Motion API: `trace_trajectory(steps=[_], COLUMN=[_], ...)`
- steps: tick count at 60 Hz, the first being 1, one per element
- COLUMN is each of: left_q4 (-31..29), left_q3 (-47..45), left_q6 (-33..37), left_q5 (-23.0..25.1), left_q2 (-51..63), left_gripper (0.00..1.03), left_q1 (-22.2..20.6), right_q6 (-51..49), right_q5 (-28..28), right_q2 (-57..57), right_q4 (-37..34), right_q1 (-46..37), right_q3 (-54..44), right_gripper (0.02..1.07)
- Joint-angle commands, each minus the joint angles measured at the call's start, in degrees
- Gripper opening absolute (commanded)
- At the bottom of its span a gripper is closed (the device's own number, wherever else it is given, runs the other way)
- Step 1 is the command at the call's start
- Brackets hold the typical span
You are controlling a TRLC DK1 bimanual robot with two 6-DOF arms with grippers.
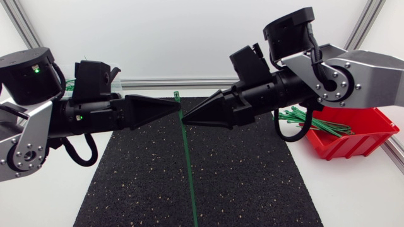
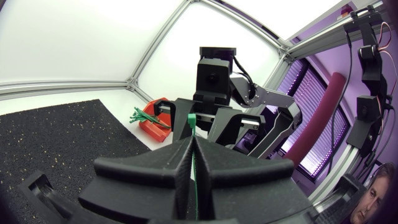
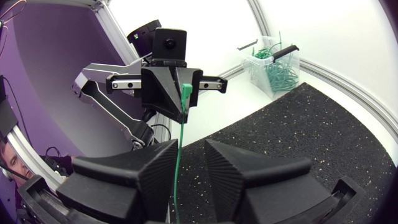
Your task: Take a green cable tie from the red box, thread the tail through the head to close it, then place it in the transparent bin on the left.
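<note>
1. Between the fingers of the left gripper point(image 2: 190, 142), which are pressed together on the green cable tie point(image 1: 187, 164) just under its head point(image 2: 191, 118), the hold is on a narrow strap. The strap could twist or slide there, turning the head's slot off line.
2. Directly ahead, tip to tip, the right gripper point(image 3: 191, 144) has its fingers spread, with the strap running between them unclamped. Closing off-centre would push the strap aside or catch only its edge. Any further advance risks contact between the two gripper tips.
3. Below both grippers, the long tail hangs free over the black mat point(image 1: 252, 189). It is likely springy, so when bent round it may flick away or miss the slot.
4. Farthest off, the red box point(image 1: 353, 135) lies beyond the right gripper and the transparent bin point(image 3: 273, 65) behind the left gripper. An unlatched loop would spring open on release there.
</note>
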Motion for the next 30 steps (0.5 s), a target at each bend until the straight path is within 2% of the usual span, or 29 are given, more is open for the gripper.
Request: trace_trajectory(steps=[1,4,9,13,30], left_q4=[0.58,0.15,-1.70,-2.93,-10.40], left_q3=[0.37,0.81,2.12,2.74,6.26], left_q6=[-1.23,-1.31,-1.31,-1.31,0.71], left_q5=[-0.49,-0.58,-0.58,-0.58,-0.76], left_q2=[0.43,0.17,0.08,0.26,2.28], left_gripper=[0.04,0.04,0.04,0.04,0.03], left_q1=[1.77,2.47,4.76,5.55,5.90], right_q6=[0.77,-0.64,-4.86,-8.73,-21.47], right_q5=[0.32,0.32,0.84,3.30,15.96], right_q2=[-1.23,-1.59,-2.03,-2.29,-2.55], right_q4=[-1.49,-3.33,-7.99,-11.51,-18.45], right_q1=[-1.66,-2.80,-4.21,-4.38,-1.22], right_q3=[0.00,0.53,1.67,2.02,1.14], right_gripper=[0.72,0.73,0.90,1.01,1.02])
